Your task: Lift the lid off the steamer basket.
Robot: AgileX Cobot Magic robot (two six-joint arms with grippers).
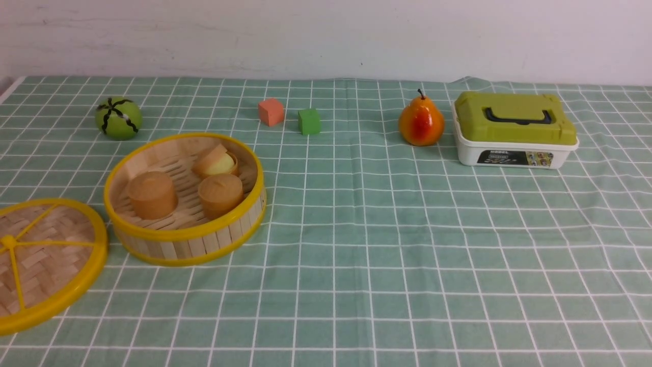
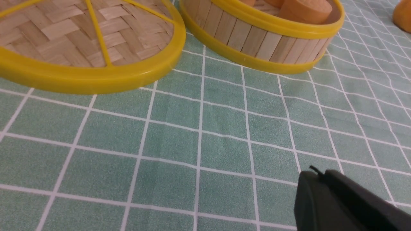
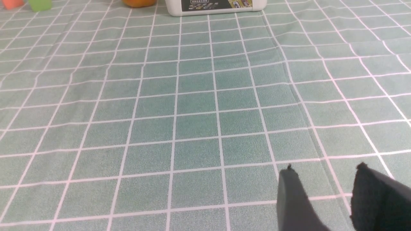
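Lid off, flat on the cloth beside the open basket.
Front view: your lid lies at the near left, just beside the basket, which holds three buns; no pincer shows here. Left wrist view: your left gripper is clenched on nothing, fingers together above bare cloth, apart from lid and basket. Right wrist view: your right gripper stands released, a gap between its fingers, over bare cloth; neither lid nor basket shows there.
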